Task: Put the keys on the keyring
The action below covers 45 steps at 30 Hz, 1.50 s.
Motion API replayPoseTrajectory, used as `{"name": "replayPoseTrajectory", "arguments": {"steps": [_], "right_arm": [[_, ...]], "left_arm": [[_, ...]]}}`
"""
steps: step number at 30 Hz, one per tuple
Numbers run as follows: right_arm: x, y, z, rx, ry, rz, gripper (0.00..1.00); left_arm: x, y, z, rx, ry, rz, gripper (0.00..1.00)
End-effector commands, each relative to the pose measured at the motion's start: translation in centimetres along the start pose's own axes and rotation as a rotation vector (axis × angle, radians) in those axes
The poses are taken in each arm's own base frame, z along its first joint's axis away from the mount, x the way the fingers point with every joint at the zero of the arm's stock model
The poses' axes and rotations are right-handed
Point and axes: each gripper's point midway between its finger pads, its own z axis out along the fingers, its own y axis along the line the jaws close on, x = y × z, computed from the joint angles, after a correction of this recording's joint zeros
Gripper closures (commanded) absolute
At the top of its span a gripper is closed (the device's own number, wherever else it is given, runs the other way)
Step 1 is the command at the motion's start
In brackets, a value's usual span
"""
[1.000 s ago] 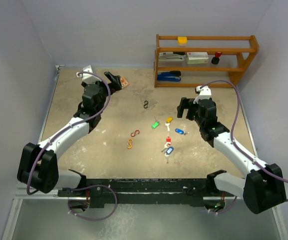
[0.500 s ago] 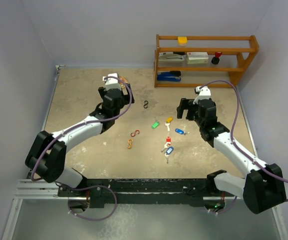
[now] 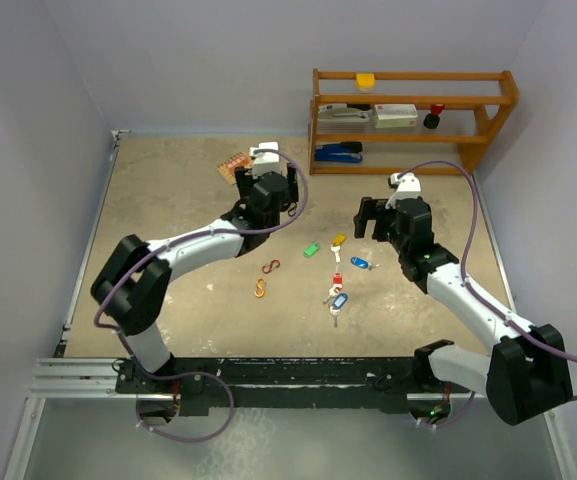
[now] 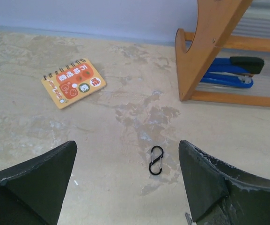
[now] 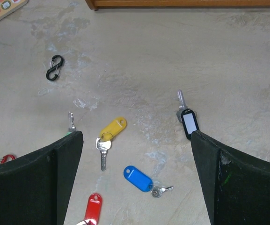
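Several keys lie mid-table, each with a tag: green (image 3: 311,250), yellow (image 3: 339,240), blue (image 3: 359,264), red (image 3: 337,279), and a dark-framed white one (image 3: 339,300). My right gripper (image 3: 372,218) hovers open over them. In its wrist view the yellow tag (image 5: 113,127) and blue tag (image 5: 137,178) lie between the fingers of that gripper (image 5: 135,136), and the white tag (image 5: 189,123) sits by the right finger. My left gripper (image 3: 286,195) is open above a black S-shaped keyring clip (image 4: 156,160), which lies just ahead of that gripper (image 4: 127,147), nearer its right finger.
A wooden shelf (image 3: 413,120) stands at the back right with a blue stapler (image 4: 233,75) on its bottom shelf. An orange notebook (image 4: 73,83) lies at the back left. A red S-clip (image 3: 271,266) and an orange one (image 3: 260,289) lie left of the keys.
My left arm has swung right, from near the notebook to over the black clip. The right arm and the keys have not moved.
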Motion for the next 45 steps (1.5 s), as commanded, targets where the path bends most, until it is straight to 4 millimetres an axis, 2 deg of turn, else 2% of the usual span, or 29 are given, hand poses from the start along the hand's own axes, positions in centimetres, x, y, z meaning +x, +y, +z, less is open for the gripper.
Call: {"name": "replayPoseTrajectory", "arguments": {"steps": [1,5,9,13,18,26,35,45], "right_arm": [[-2.5,0.8,0.0,-0.023,-0.056,-0.009,0.00],[-2.6,0.5,-0.3,-0.014,-0.063,-0.021,0.00],[-2.7,0.1,-0.4,0.008,-0.067,-0.031,0.00],[-2.5,-0.1,-0.6,0.017,-0.062,-0.029,0.00],[-2.5,-0.1,-0.7,0.014,-0.068,-0.026,0.00],[-1.9,0.0,-0.3,0.012,-0.050,-0.023,0.00],[-1.8,-0.1,-0.2,0.021,-0.041,-0.024,0.00],[-1.7,-0.1,0.0,0.022,-0.034,-0.026,0.00]], "left_arm": [[1.5,-1.1,1.8,-0.053,0.085,0.015,0.14],[4.3,-3.4,3.4,-0.006,0.179,0.045,0.14],[6.4,-5.0,4.2,0.053,0.229,0.050,0.21],[8.8,-5.9,5.2,0.080,0.287,0.074,0.27],[10.8,-6.1,6.0,0.088,0.332,0.101,0.29],[12.7,-5.1,6.7,0.097,0.374,0.079,0.30],[14.6,-4.9,7.6,0.103,0.404,0.076,0.35],[15.6,-4.7,8.2,0.086,0.411,0.092,0.40]]}}
